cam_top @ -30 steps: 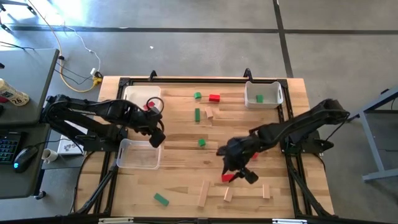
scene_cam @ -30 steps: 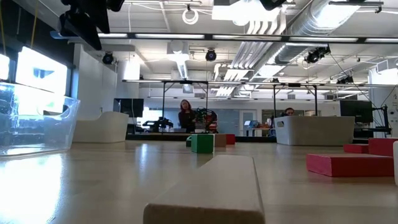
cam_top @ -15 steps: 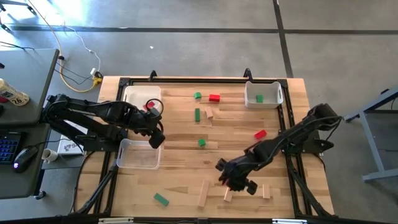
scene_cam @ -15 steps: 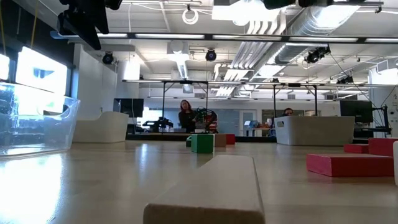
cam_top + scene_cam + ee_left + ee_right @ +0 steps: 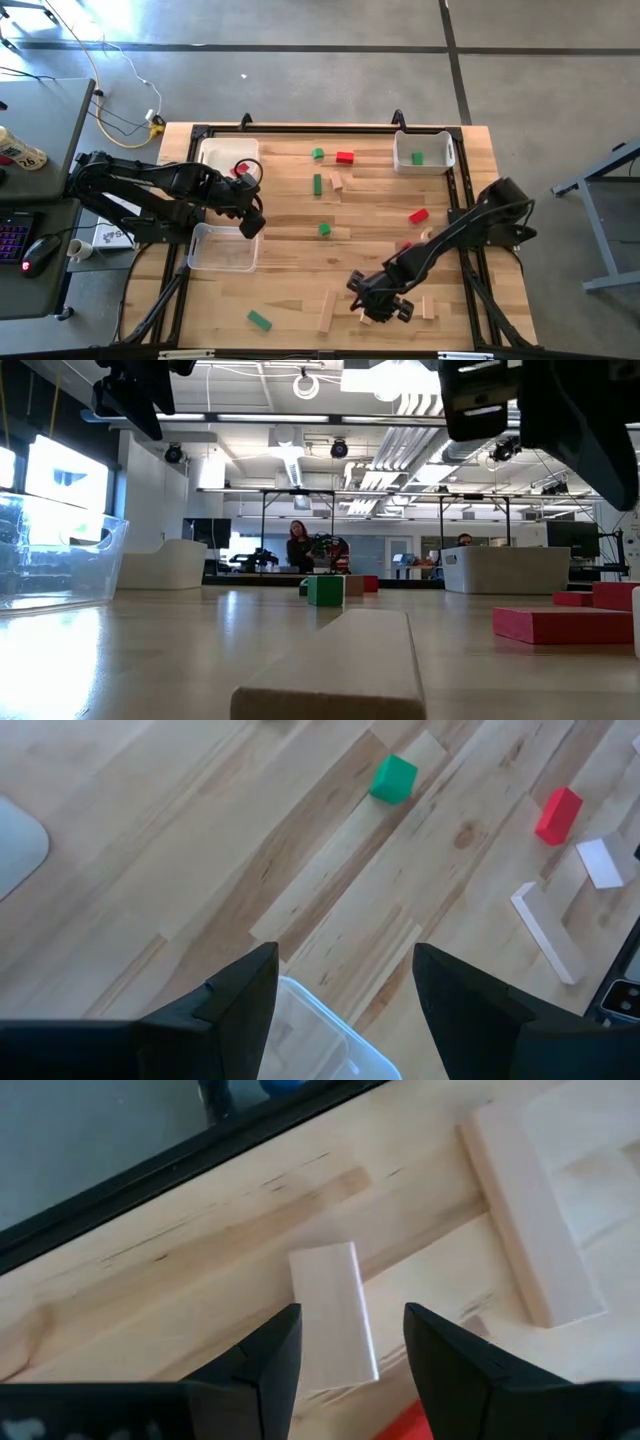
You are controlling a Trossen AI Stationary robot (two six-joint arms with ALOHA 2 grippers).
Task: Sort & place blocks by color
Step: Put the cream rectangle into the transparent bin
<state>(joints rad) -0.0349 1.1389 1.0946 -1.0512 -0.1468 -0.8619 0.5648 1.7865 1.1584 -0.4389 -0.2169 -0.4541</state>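
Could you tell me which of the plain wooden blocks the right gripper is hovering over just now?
The right gripper is over the short plain bar near the table's front edge, framed between its open fingers; the longer plank lies off to one side.

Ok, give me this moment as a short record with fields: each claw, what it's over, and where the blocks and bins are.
left claw: open, over the clear bin, holding nothing
right claw: open, above a plain wood block near the table's front edge
white bin: back right, one green block inside
loose on table: green cube, red block
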